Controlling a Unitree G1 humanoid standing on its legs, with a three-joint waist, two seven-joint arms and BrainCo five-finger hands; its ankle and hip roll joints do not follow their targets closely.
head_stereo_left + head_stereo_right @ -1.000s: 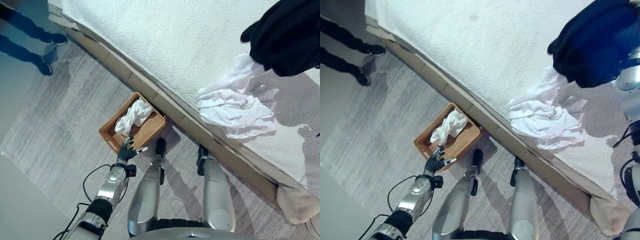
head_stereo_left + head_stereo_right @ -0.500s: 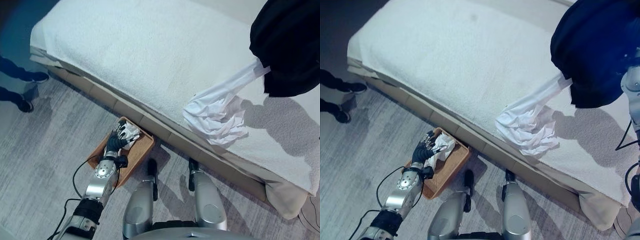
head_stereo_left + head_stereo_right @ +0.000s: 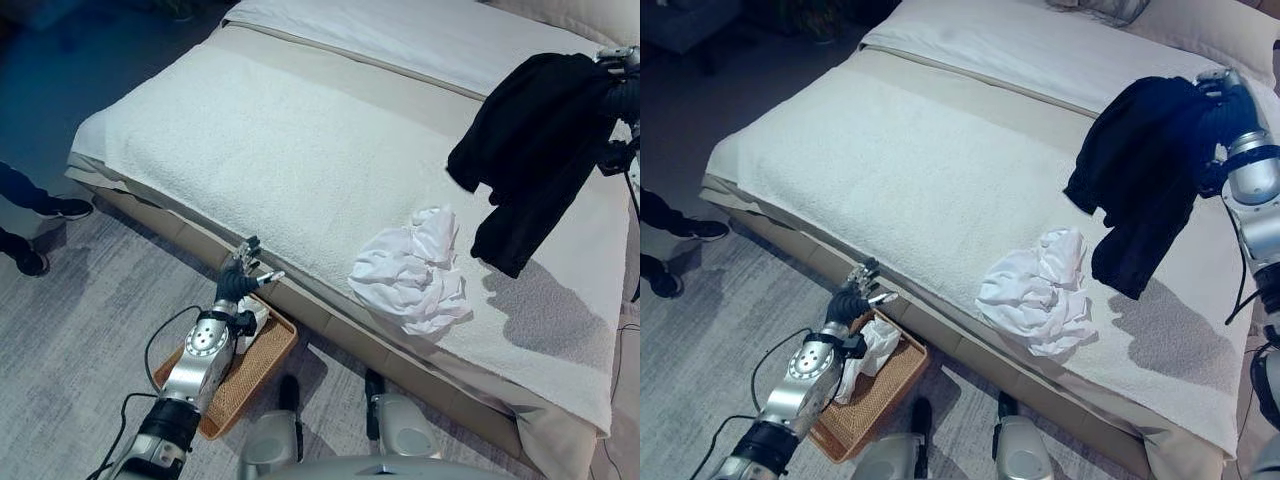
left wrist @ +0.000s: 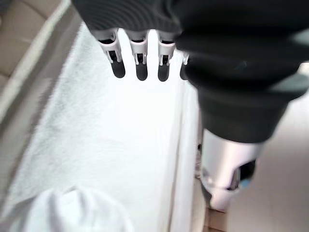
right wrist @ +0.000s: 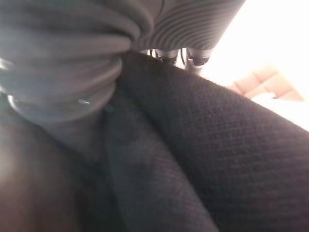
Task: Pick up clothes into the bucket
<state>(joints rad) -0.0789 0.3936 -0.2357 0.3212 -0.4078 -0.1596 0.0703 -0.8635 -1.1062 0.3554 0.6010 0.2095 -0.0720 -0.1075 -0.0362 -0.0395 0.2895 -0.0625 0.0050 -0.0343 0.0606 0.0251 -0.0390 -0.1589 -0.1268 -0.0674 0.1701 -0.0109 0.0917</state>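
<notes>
With our right hand (image 3: 1230, 110) curled into the black knit garment (image 3: 1140, 170) hanging above the white bed (image 3: 300, 150), we should swing it clear of the crumpled white shirt (image 3: 410, 275) toward the shallow woven basket (image 3: 875, 390), where our spread left hand (image 3: 240, 280) hovers
</notes>
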